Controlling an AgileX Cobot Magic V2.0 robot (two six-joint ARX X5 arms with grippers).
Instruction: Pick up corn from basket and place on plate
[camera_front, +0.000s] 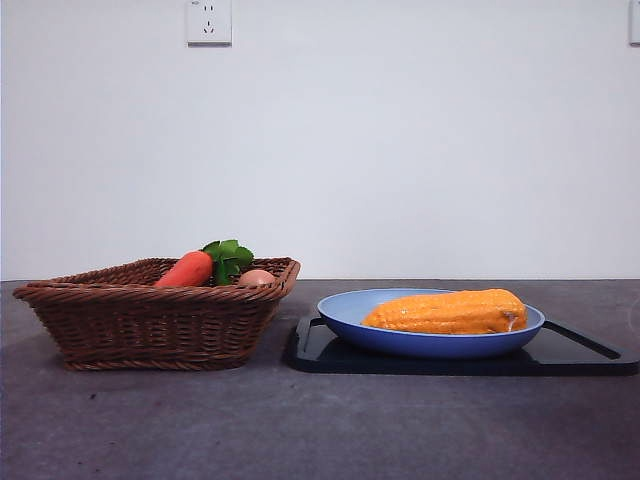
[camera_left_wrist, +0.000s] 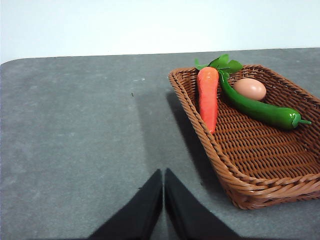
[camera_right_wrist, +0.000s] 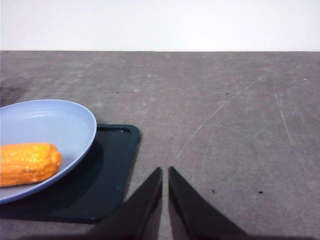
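Observation:
The orange-yellow corn (camera_front: 448, 312) lies on its side in the light-blue plate (camera_front: 345, 312); the right wrist view shows one end of the corn (camera_right_wrist: 27, 163) on the plate (camera_right_wrist: 55, 125). The brown wicker basket (camera_front: 150, 320) stands left of the plate, and its rim (camera_left_wrist: 200, 130) shows in the left wrist view. My left gripper (camera_left_wrist: 163, 177) is shut above bare table beside the basket. Beside the plate's tray, my right gripper (camera_right_wrist: 165, 176) is shut over the table. Neither gripper holds anything, and neither shows in the front view.
A flat black tray (camera_front: 580, 350) lies under the plate; its corner (camera_right_wrist: 117, 160) shows in the right wrist view. In the basket lie a carrot (camera_left_wrist: 208, 97) with green leaves, a green pepper (camera_left_wrist: 260, 111) and a tan egg (camera_left_wrist: 249, 88). A white wall stands behind the grey table.

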